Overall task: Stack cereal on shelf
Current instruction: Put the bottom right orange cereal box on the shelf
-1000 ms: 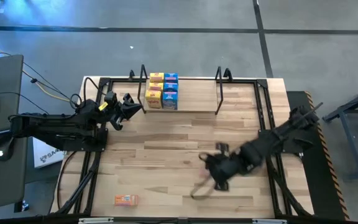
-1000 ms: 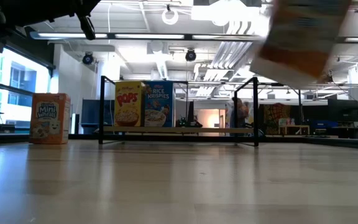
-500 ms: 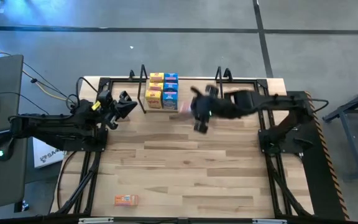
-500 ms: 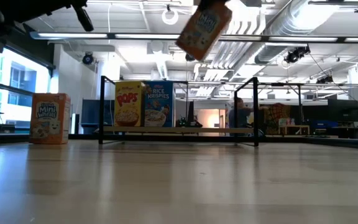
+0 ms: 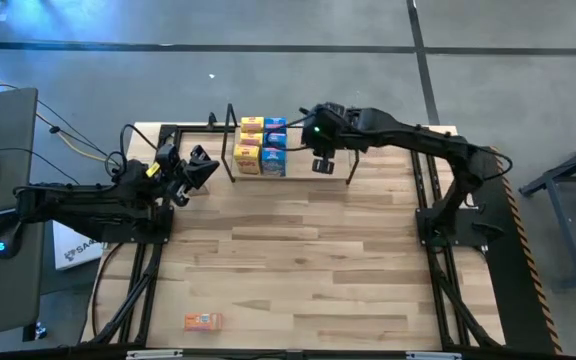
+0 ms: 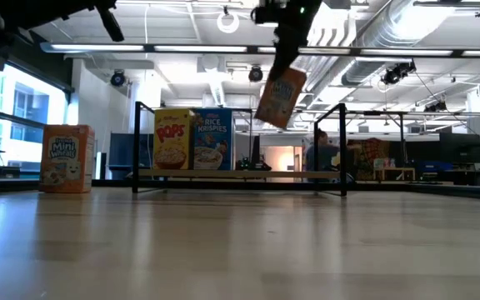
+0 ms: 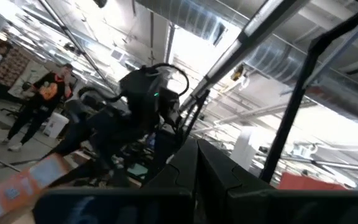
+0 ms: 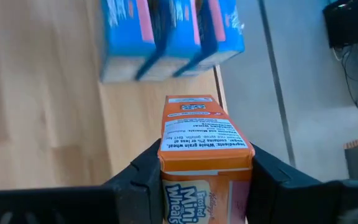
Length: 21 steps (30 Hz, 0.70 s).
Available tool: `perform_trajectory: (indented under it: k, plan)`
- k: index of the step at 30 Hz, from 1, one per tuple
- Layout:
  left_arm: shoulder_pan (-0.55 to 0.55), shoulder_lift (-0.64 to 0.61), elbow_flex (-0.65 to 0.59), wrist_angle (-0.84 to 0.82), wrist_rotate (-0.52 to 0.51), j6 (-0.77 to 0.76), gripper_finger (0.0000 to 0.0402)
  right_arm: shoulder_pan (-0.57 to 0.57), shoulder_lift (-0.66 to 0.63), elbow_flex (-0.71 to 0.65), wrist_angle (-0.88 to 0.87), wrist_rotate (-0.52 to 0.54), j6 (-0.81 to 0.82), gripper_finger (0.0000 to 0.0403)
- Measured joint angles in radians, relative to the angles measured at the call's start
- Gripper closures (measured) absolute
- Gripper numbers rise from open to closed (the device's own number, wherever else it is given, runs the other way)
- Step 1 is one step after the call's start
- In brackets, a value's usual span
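Observation:
My right gripper (image 5: 320, 140) hangs over the shelf (image 5: 353, 150) at the table's far edge, shut on an orange Mini Wheats box (image 6: 280, 96) that is right of the yellow and blue boxes (image 5: 263, 146). Those boxes stand on the shelf's wooden board (image 6: 248, 174). In the right wrist view the orange box (image 8: 207, 155) points at the blue boxes (image 8: 173, 37). Another orange box (image 5: 203, 321) lies on the table near its near left corner; in the low view it (image 6: 67, 158) stands upright. My left gripper (image 5: 196, 166) is shut and waits left of the shelf. My right gripper pinches the orange box between its two fingers (image 8: 143, 177), which lie on two opposite sides of the box (image 8: 169, 168). The fingers come from above. The box hangs tilted below them (image 6: 278, 100), lifted clear of the shelf board.
The shelf's black upright rods (image 6: 342, 146) stand on either side of the board, with free board right of the blue boxes. Black frames (image 5: 433, 210) run along the table's edges. The middle of the wooden table (image 5: 298, 260) is bare. People stand in the room behind (image 6: 317, 154).
My right gripper has carried the orange box from the table's near right part up and toward the far edge, over the shelf. It has then come down beside the blue boxes, the box still tilted. My left gripper has drawn slightly left.

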Motion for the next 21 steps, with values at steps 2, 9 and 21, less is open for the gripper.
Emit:
perform_trajectory:
  k: [2, 9, 21]
  plan:
    - [0.000, 0.000, 0.000, 0.000, -0.027, 0.000, 0.0401, -0.024, 0.031, 0.000, 0.013, -0.004, -0.055, 0.0274]
    - [0.000, 0.000, 0.000, 0.000, -0.109, 0.002, 0.0401, -0.074, 0.124, 0.000, 0.069, -0.090, -0.115, 0.0274]
    - [0.000, 0.000, 0.000, 0.000, -0.110, 0.003, 0.0401, -0.130, 0.201, 0.000, 0.131, -0.093, -0.139, 0.0274]
